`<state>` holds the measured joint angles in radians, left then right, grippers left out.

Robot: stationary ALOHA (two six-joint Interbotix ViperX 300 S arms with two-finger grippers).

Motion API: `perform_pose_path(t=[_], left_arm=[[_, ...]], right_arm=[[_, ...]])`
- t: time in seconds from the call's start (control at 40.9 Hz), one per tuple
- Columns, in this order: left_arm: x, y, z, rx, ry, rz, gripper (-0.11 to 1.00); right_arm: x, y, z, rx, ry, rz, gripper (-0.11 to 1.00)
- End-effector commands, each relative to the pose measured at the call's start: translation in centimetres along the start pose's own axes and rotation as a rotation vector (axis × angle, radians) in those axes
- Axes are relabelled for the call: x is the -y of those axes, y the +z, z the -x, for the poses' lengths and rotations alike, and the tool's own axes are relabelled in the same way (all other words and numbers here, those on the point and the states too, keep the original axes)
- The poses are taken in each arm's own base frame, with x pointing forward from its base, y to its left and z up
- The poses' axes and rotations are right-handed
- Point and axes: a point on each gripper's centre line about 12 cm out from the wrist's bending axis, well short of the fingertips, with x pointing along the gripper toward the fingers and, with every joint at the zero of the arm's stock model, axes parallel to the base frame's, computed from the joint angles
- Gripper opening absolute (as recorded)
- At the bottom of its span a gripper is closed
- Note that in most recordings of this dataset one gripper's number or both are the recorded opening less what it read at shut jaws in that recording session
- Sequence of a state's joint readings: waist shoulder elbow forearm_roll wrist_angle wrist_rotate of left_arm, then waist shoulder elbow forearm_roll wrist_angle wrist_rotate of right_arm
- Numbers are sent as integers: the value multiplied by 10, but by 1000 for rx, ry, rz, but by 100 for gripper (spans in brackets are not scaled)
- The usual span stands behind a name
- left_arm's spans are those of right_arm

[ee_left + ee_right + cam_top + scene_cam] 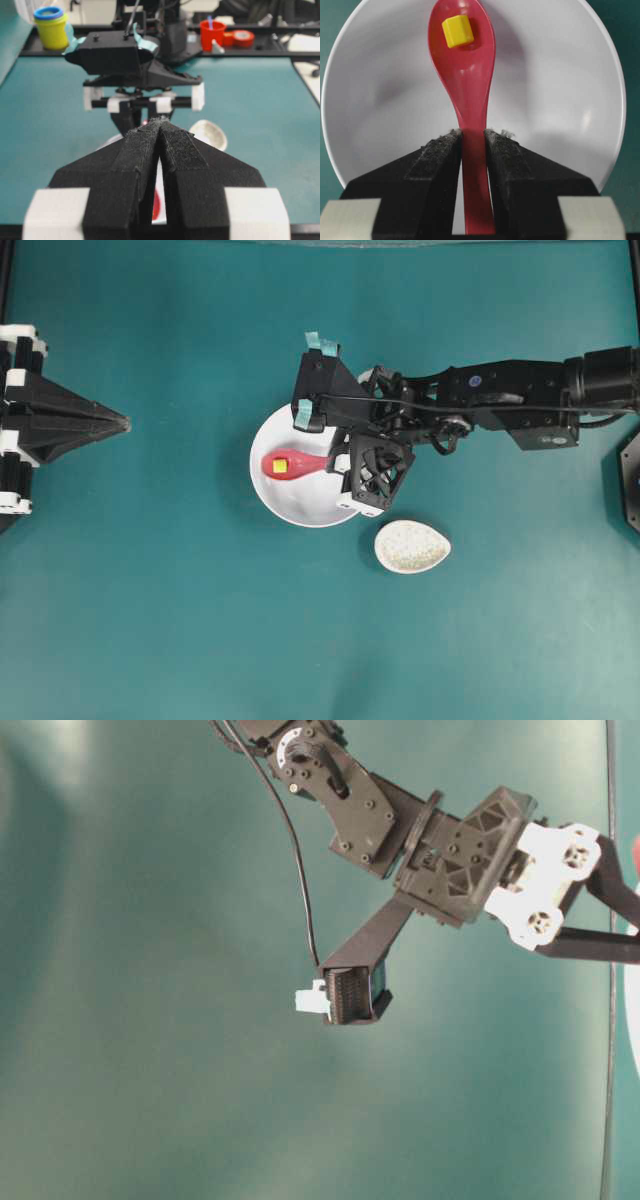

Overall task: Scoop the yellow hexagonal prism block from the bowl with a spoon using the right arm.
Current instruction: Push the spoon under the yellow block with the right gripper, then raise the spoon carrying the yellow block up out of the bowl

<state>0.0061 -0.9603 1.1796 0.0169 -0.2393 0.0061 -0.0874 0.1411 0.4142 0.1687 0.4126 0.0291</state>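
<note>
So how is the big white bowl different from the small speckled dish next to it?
The bowl is round, plain white and much larger; the speckled dish is egg-shaped, cream and small. The bowl has the spoon with the yellow block over it; the dish holds nothing visible. Both sit on the teal table.

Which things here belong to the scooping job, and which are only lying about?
Part of the job:
- right gripper, shut on the spoon
- yellow block, in the spoon's scoop
- white bowl

Just lying about:
- speckled dish
- left gripper, shut, holding nothing
</note>
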Motion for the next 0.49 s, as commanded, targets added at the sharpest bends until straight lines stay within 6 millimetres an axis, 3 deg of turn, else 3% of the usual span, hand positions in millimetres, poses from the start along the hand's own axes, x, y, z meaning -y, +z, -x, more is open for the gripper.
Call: perform_pose_path(t=[0.0,0.464], left_arm=[[0,9,-3,23,1,-2,-1],[0,9,-3,18,1,-2,-1]], right_arm=[[-2,7,7,33,6,4,22],[-3,3,32,65,12,-1,22]])
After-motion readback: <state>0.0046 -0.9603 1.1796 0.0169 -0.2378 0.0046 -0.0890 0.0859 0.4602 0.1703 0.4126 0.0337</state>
